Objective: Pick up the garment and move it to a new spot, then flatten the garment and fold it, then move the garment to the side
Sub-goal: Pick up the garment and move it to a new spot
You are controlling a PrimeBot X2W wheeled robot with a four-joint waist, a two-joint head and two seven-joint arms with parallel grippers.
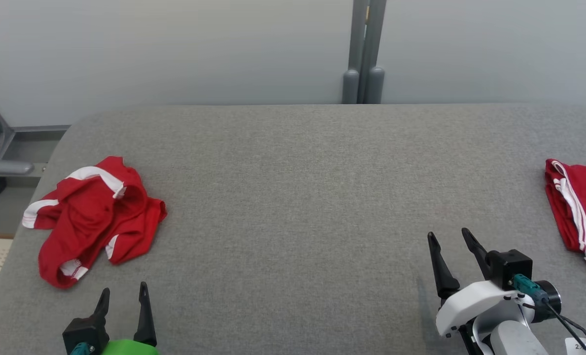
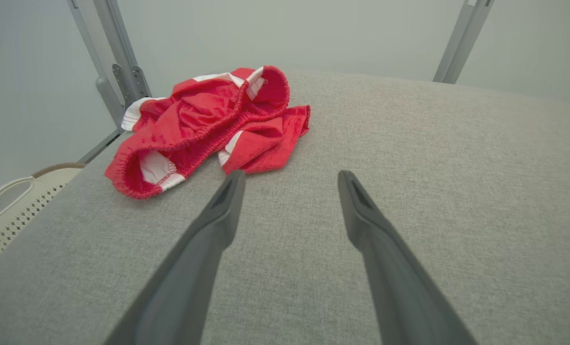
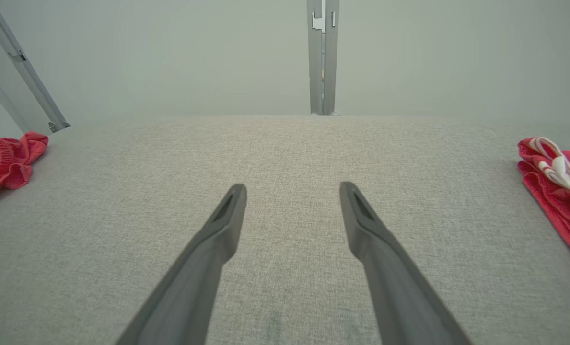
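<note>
A crumpled red garment (image 1: pixel 93 217) with white stripes lies in a heap near the left edge of the grey table (image 1: pixel 297 197). The left wrist view has the same garment (image 2: pixel 208 129) just ahead and left of the fingers. My left gripper (image 1: pixel 124 293) stands open at the lower left, a short way in front of the heap, nothing between its fingers. My right gripper (image 1: pixel 450 239) is open too, at the lower right, hovering over bare cloth. The right wrist view catches the garment's edge (image 3: pixel 6 160) at far left.
A second red garment (image 1: pixel 578 214) with white stripes lies folded at the table's right edge, also seen as red cloth (image 3: pixel 560 191) in the right wrist view. A pale perforated basket (image 2: pixel 21 206) stands beside the table's left edge. A grey post (image 1: pixel 364 54) rises behind the table.
</note>
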